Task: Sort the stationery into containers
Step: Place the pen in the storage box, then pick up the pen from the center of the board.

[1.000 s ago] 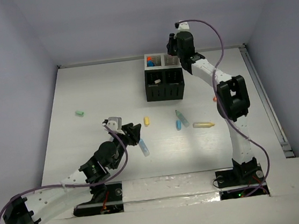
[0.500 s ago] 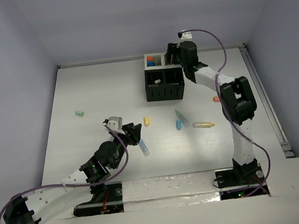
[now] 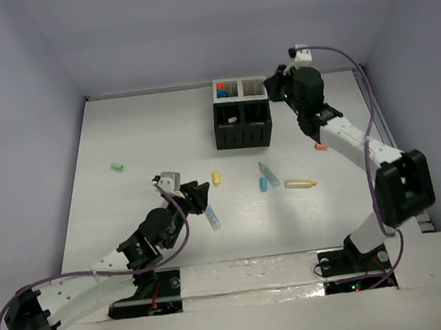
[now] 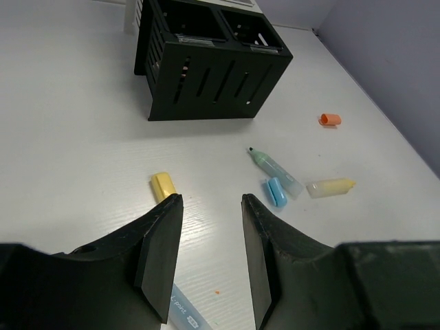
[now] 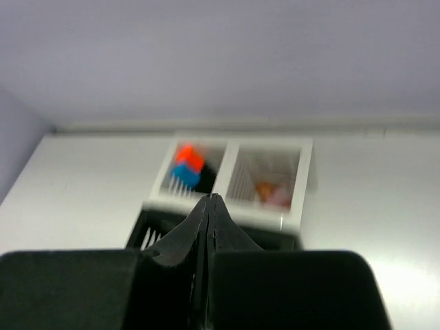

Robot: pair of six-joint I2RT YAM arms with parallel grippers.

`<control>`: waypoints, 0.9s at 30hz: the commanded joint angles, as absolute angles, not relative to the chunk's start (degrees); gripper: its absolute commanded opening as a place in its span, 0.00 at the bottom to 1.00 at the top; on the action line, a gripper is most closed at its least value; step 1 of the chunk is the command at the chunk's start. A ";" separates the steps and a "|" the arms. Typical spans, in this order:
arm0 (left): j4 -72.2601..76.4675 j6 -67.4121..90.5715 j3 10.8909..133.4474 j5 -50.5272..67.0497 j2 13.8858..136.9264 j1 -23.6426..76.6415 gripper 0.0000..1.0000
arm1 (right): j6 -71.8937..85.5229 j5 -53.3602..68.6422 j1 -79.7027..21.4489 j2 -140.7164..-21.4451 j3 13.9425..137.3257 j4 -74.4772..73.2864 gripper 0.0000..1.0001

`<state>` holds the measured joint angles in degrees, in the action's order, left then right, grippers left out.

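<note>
R claw (image 5: pixel 210 204) pressed shut, empty, organizer (image 5: pixel 228 172) just ahead of tips, L claw (image 4: pixel 210 201) spread, empty, yellow piece (image 4: pixel 163 185) ahead of one finger

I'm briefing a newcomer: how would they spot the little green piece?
Find the black slotted organizer box on the white table. Look well left and nearer: the small mint-green piece lies alone, far from the other pastel pieces.

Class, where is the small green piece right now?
In the top view, the green piece lies alone on the left side, well left of the black organizer.
</note>
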<state>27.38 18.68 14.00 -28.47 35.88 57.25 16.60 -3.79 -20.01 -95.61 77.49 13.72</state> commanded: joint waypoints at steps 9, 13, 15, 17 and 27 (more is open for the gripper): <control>30.50 19.60 14.15 -26.72 34.98 57.13 0.28 | 19.86 -4.36 -31.28 -76.56 50.45 -8.23 0.05; 30.41 19.77 14.06 -26.54 34.72 57.13 0.27 | 27.30 -12.47 -31.29 -71.29 46.77 -16.16 0.38; 30.41 19.69 14.06 -26.54 34.80 57.13 0.27 | 30.22 -13.62 -31.29 -69.09 44.22 -16.87 0.49; 30.41 19.78 14.06 -26.37 34.72 57.13 0.27 | 33.56 -14.32 -31.29 -66.89 43.16 -18.36 0.65; 29.53 20.13 13.71 -25.75 32.08 57.13 0.27 | 45.79 -12.39 -27.08 -65.92 38.41 -23.12 0.99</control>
